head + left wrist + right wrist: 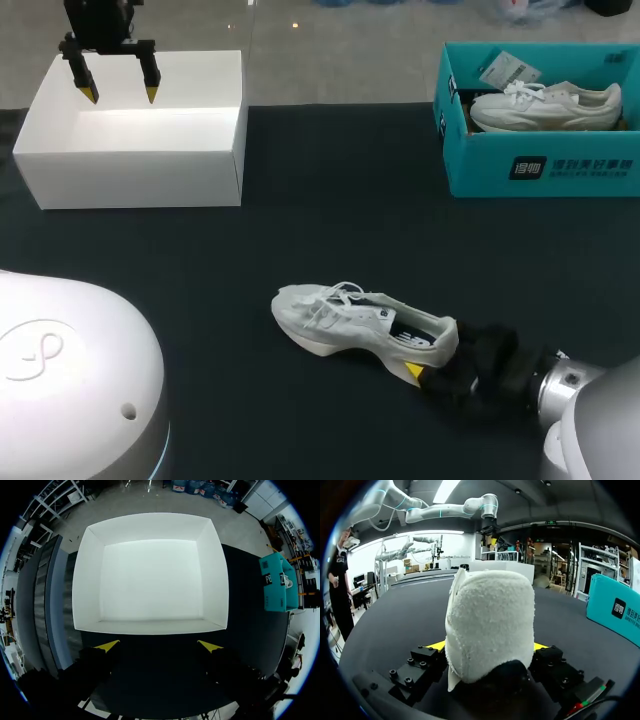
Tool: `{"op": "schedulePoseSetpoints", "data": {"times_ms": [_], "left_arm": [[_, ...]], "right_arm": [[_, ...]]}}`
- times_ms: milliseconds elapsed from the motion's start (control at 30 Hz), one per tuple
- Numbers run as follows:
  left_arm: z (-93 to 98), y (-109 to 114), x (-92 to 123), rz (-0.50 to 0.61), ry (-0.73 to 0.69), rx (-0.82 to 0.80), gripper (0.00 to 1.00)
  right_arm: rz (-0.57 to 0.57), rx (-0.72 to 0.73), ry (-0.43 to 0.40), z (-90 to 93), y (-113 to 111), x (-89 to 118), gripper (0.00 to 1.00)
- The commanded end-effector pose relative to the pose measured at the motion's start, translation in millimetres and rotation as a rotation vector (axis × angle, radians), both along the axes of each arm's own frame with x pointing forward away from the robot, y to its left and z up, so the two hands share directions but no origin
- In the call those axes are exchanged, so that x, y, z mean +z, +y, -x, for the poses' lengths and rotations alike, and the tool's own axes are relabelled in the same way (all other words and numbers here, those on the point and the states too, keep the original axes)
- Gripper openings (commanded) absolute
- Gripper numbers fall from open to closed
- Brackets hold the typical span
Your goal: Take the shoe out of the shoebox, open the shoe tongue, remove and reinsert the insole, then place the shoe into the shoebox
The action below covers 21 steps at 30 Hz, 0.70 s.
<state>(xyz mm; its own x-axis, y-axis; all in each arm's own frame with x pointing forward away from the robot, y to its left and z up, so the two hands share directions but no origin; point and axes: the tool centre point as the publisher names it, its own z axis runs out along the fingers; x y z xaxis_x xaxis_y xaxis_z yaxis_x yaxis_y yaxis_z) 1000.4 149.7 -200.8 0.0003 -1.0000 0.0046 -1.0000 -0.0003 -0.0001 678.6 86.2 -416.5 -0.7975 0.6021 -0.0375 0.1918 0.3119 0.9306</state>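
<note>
A white sneaker (pixel 360 325) sits roughly upright on the dark table, toe to the left and opening facing up. My right gripper (pixel 432 358) is at its heel, open, with one yellow tip below the heel. In the right wrist view the heel (pixel 490 620) fills the space between the fingers of the right gripper (pixel 489 647), a yellow tip close on each side. My left gripper (pixel 118 92) hangs open over the empty white box (pixel 130 150) at the back left. From the left wrist, the left gripper (pixel 159 646) holds nothing above the near wall of the white box (pixel 90 580).
A teal shoebox (pixel 540 170) stands at the back right with another white shoe (pixel 545 105) and a tag inside. It also shows beside the right gripper as the teal shoebox (pixel 617 610). Bare dark table lies between the boxes and the sneaker.
</note>
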Motion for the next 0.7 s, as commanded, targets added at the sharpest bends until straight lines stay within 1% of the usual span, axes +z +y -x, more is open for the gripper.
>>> {"op": "schedulePoseSetpoints", "data": {"times_ms": [33, 100, 133, 200, 233, 300, 333, 400, 467, 533, 700], "left_arm": [[0.1, 0, 0, -0.002, 0.000, 0.000, 1.00], [0.1, 0, 0, -0.002, 0.000, 0.000, 1.00], [0.1, 0, 0, -0.002, 0.000, 0.000, 1.00], [0.1, 0, 0, -0.002, 0.000, 0.000, 1.00], [0.1, 0, 0, -0.002, 0.000, 0.000, 1.00], [0.1, 0, 0, -0.002, 0.000, 0.000, 1.00], [0.1, 0, 0, -0.002, 0.000, 0.000, 1.00], [0.1, 0, 0, -0.002, 0.000, 0.000, 1.00], [0.1, 0, 0, -0.002, 0.000, 0.000, 1.00], [0.1, 0, 0, -0.002, 0.000, 0.000, 1.00], [0.1, 0, 0, -0.002, 0.000, 0.000, 1.00]], "right_arm": [[0.006, 0.125, 0.052, -9.0, -10, 2, 0.00], [-0.022, 0.192, 0.056, -11.7, -15, 3, 0.00], [0.000, 0.198, 0.057, -11.5, -17, 6, 0.00], [-0.022, 0.284, 0.061, -13.8, -20, 7, 0.00], [0.005, 0.306, 0.069, -14.7, -21, 8, 0.00], [-0.005, 0.396, 0.085, -16.1, -19, 10, 0.00], [0.029, 0.417, 0.105, -16.3, -19, 11, 0.00], [0.017, 0.486, 0.117, -18.0, -19, 8, 0.00], [0.038, 0.523, 0.136, -17.7, -19, 8, 0.00], [0.024, 0.547, 0.145, -16.1, -20, 8, 0.00], [0.048, 0.588, 0.151, -14.6, -23, 8, 0.00]]}}
